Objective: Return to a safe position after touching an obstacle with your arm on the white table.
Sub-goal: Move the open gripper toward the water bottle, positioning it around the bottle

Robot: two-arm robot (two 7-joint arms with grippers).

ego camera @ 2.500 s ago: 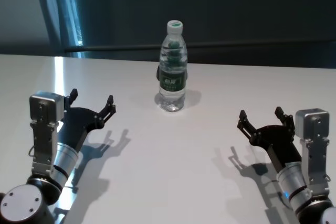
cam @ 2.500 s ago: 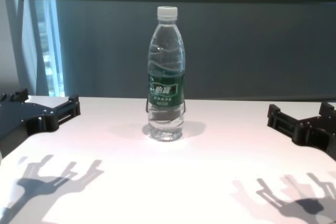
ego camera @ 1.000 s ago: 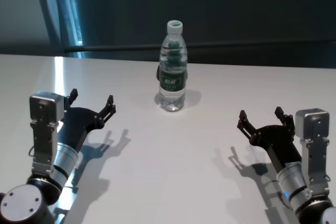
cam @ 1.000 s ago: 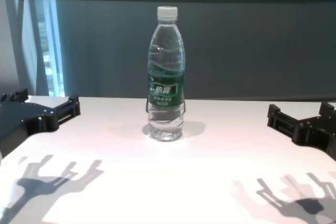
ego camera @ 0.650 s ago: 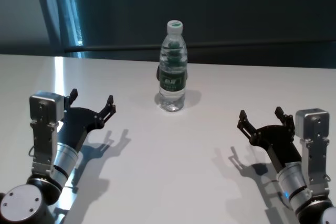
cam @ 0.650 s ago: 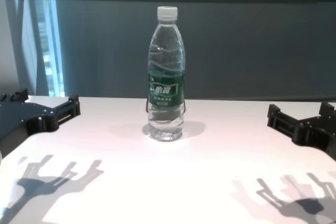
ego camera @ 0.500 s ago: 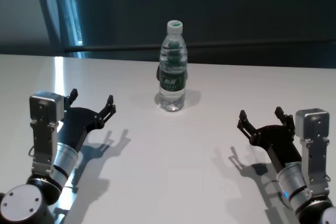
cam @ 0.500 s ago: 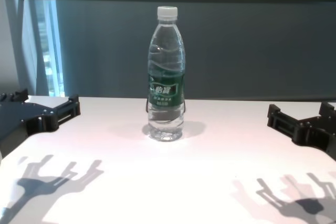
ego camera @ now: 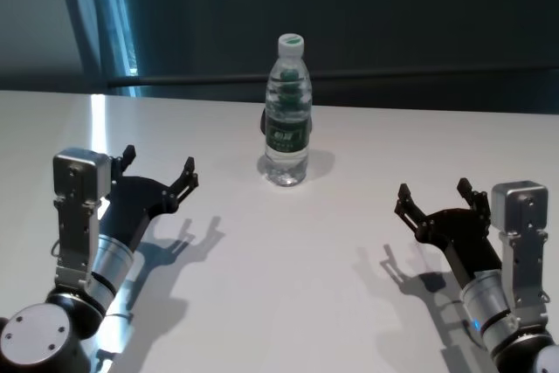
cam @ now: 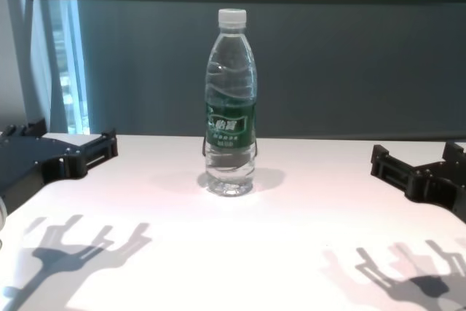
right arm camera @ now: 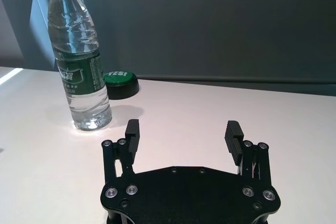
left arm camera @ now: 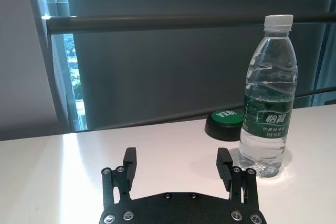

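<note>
The bottle [ego camera: 287, 111] stands upright on the table [ego camera: 288, 259], well apart from both arms. The left gripper [ego camera: 157, 176] and the right gripper [ego camera: 434, 200] hover with jaws open and empty, probably to avoid contact.

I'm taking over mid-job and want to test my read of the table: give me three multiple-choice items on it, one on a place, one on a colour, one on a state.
1. Where does the green-topped button sit relative to the water bottle?
A. just behind it
B. under the right tool
C. at the table's near edge

2. What colour is the bottle's label?
A. red
B. dark green
C. yellow

3. How is the left tool?
A. shut on the bottle
B. open, holding nothing
C. shut on the button

Answers:
1 A: both wrist views show it on the white table right behind the bottle.
2 B: a dark green band with white lettering.
3 B: its fingers stand apart, short of the bottle; the right tool is open too.
</note>
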